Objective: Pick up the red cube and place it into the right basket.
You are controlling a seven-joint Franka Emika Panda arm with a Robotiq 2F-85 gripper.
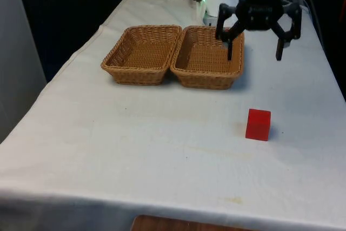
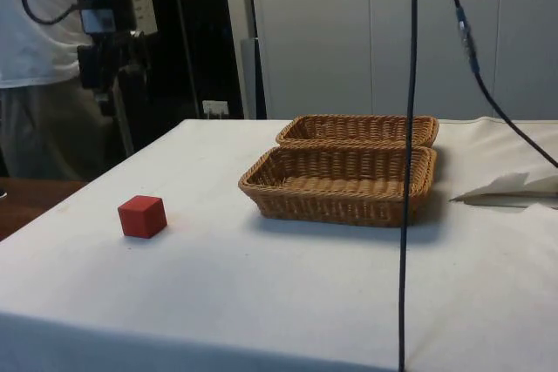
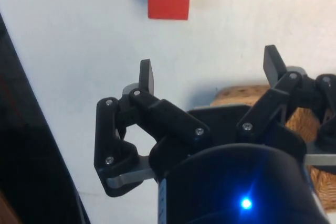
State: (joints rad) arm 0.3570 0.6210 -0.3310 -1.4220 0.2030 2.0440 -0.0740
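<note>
The tool (image 1: 255,52) hangs in the air at the upper right of the front view with its fingers (image 1: 280,47) spread wide and nothing between them, above the white surface (image 1: 135,133). The red cube (image 1: 258,124) rests on the cloth (lower right of centre in that view), well apart from the tool. Two wicker baskets sit touching side by side, the left basket (image 1: 141,53) and the right basket (image 1: 208,58), both holding nothing.
</note>
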